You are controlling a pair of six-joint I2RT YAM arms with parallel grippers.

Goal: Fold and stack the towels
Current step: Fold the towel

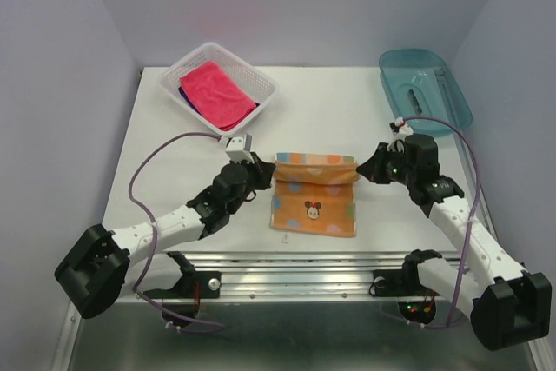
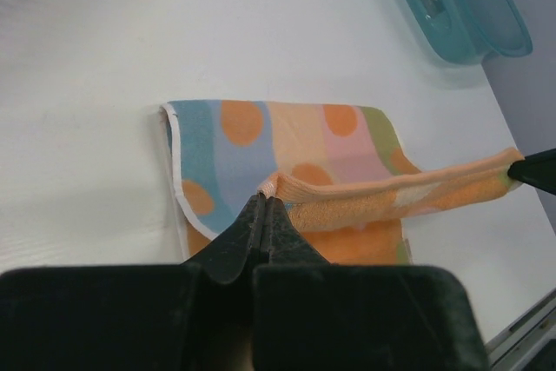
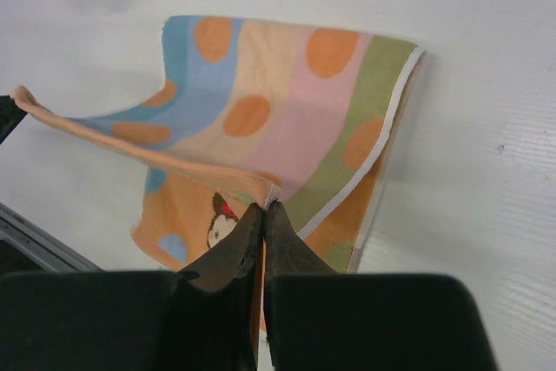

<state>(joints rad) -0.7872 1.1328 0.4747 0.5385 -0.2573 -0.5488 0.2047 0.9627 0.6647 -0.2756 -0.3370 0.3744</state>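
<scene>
Orange towel (image 1: 314, 202) near the basket (image 1: 265, 89) — left gripper (image 2: 265, 200), right gripper (image 3: 263, 208) each clamped on a raised corner.

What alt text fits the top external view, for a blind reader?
The left hand and the right hand each pinch a corner of the orange spotted cloth towel at the centre. Behind, a pink-red cloth towel lies in a white plastic basket; a teal plastic tray sits far right.

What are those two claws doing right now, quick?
Left gripper: closed, pinching one corner of the orange spotted towel.
Right gripper: closed, pinching the same towel's opposite corner.
</scene>
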